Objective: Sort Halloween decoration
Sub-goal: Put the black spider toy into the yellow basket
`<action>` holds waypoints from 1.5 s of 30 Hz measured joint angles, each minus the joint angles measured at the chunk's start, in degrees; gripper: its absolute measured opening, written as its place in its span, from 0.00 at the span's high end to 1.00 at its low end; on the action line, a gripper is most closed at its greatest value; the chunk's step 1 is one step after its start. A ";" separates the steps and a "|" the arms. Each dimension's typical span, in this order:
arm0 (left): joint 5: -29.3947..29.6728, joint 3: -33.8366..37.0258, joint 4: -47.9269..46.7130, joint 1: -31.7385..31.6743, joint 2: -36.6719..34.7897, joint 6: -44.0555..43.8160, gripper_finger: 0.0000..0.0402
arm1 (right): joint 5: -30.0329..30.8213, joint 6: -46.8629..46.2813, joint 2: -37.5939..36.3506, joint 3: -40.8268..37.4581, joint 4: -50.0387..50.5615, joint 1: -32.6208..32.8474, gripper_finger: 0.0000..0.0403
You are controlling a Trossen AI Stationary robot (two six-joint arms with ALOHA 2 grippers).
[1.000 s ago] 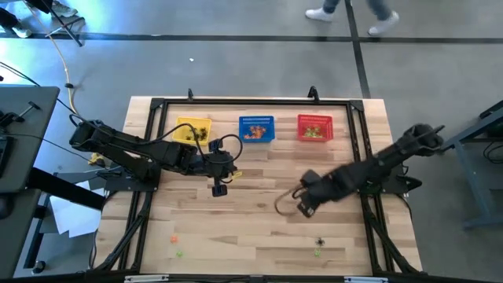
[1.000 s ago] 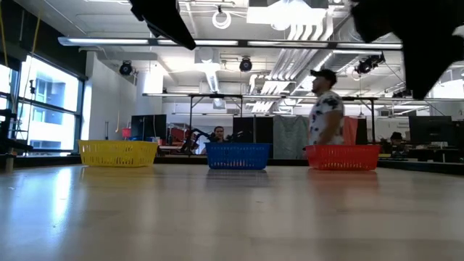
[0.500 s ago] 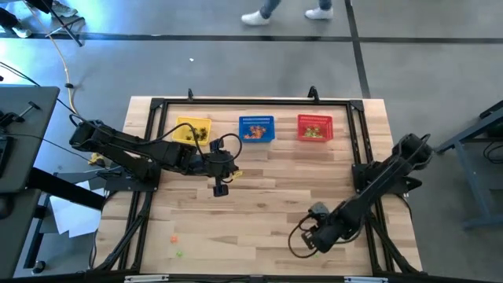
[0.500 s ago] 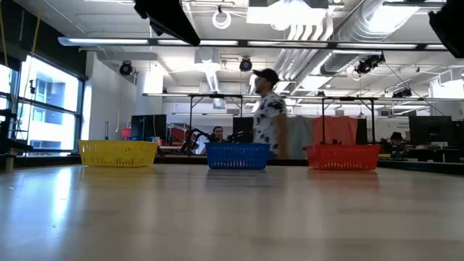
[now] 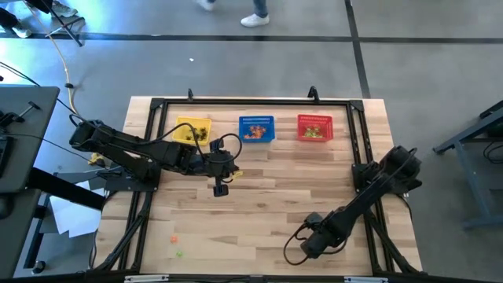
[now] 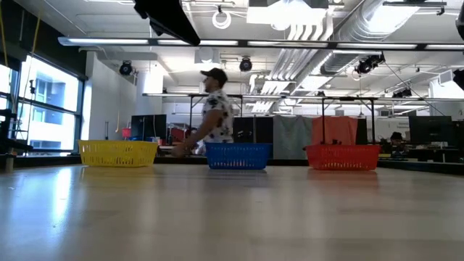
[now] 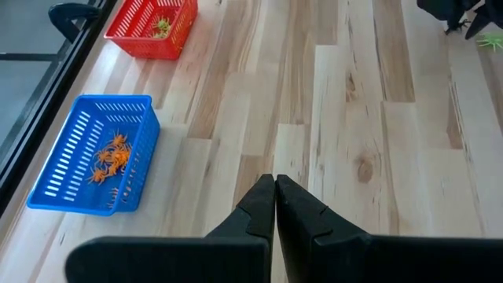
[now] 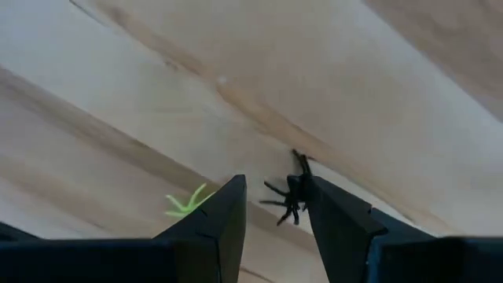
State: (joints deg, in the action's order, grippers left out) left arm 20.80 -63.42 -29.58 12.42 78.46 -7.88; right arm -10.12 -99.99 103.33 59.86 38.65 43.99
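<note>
A black spider decoration [image 8: 288,201] lies on the table between the open fingers of my right gripper [image 8: 273,187], close to one finger [image 8: 330,216]; whether it touches that finger I cannot tell. A light green decoration [image 8: 187,203] lies just outside the other finger. My right gripper [image 5: 309,245] points down near the table's front edge. My left gripper [image 5: 219,187] hangs shut over the table's middle, empty [image 7: 275,189]. An orange [image 5: 173,238] and a green decoration [image 5: 179,253] lie at the front left.
Along the far edge stand three baskets: yellow [image 5: 192,130], blue [image 5: 257,128] with orange pieces [image 7: 110,153], red [image 5: 314,127] with green pieces [image 7: 161,25]. A black frame [image 5: 149,141] rims the table. A person [image 6: 214,109] walks in the room behind.
My right gripper has swung toward the table's near edge and gone down, tipping steeper and rolling, and now stands over the black and green decorations at the front right. Its opening has stayed the same. The person behind has walked leftward.
</note>
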 joint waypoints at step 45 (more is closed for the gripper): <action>-0.60 0.00 -16.96 0.01 -0.26 -5.99 1.00 | 21.46 63.37 -3.37 -0.01 -18.22 -37.53 1.00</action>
State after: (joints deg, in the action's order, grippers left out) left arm 20.19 -63.42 -46.54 12.43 78.19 -13.87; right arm 11.34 -36.61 99.96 59.85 20.43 6.46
